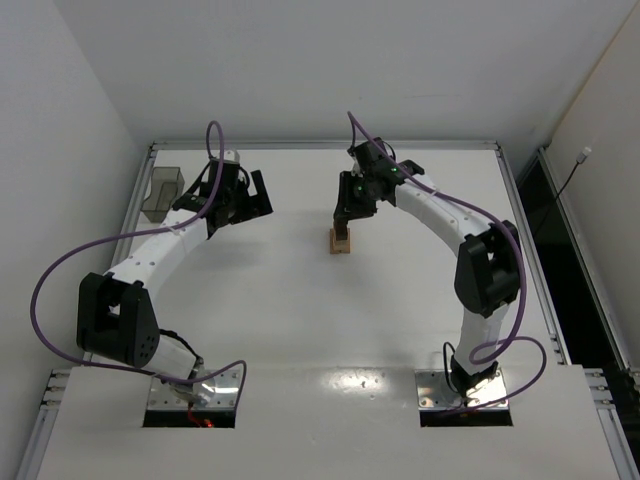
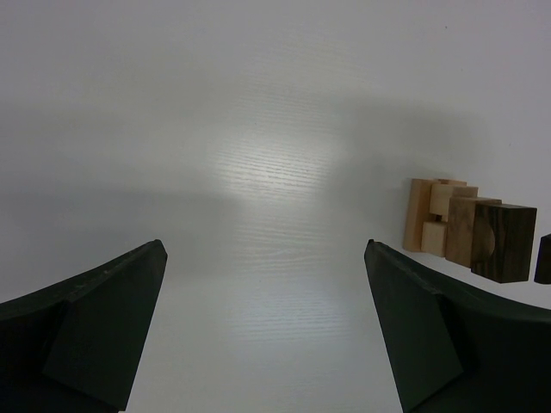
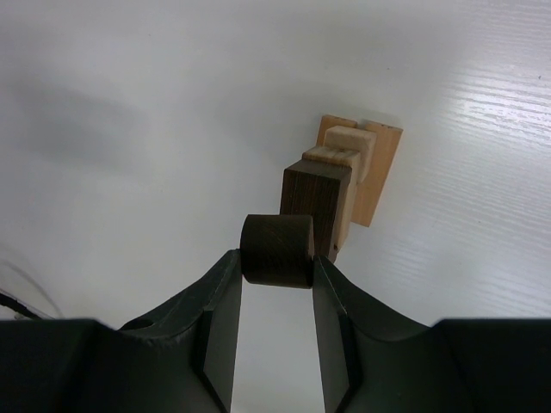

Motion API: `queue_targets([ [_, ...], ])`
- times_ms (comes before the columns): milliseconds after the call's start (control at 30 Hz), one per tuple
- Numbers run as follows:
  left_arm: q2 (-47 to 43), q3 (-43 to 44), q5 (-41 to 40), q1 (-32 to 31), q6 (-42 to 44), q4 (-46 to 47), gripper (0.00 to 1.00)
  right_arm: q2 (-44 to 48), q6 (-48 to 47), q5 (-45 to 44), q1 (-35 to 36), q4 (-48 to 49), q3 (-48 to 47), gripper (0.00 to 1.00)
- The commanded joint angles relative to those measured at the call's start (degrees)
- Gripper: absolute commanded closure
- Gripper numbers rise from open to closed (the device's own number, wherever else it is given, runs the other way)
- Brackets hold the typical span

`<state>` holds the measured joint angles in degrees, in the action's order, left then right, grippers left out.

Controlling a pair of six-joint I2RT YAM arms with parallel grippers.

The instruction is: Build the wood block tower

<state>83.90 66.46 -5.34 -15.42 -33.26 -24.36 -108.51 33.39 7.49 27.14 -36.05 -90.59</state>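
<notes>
The wood block tower (image 1: 341, 241) stood near the table's middle, several blocks high, with a dark one on top. At its 12 o'clock the right gripper (image 3: 275, 262) pinched a dark rounded block (image 3: 277, 245), not yet placed. At 10 o'clock the left gripper (image 2: 265, 249) was spread wide and held nothing.

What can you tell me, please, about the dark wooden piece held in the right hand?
The dark wooden piece is a small, dark brown block with rounded corners and faint grain. The right hand is shut on it, one finger pressing each side. It hangs level above the white table, just over the wood block tower and close to its dark top block. Whether they touch is unclear.
</notes>
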Motion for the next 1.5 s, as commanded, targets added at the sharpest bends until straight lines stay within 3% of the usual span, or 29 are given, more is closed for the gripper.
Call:
queue_targets([
  [0, -0.1, 0.6, 0.4, -0.2, 0.2, 1.3, 0.0, 0.1, -0.3, 0.2, 0.3, 1.2, -1.1, 1.0],
  [900, -0.1, 0.6, 0.4, -0.2, 0.2, 1.3, 0.0, -1.0, -0.3, 0.7, 0.3, 2.8, 1.4, 0.99],
  [1033, 0.5, 0.6, 0.9, -0.2, 0.2, 1.3, 0.0, -1.0, -0.3, 0.7, 0.3, 2.8, 1.4, 0.84],
  [1467, 0.5, 0.6, 0.9, -0.2, 0.2, 1.3, 0.0, -1.5, -0.3, -0.4, 0.3, 2.8, 1.4, 0.78],
])
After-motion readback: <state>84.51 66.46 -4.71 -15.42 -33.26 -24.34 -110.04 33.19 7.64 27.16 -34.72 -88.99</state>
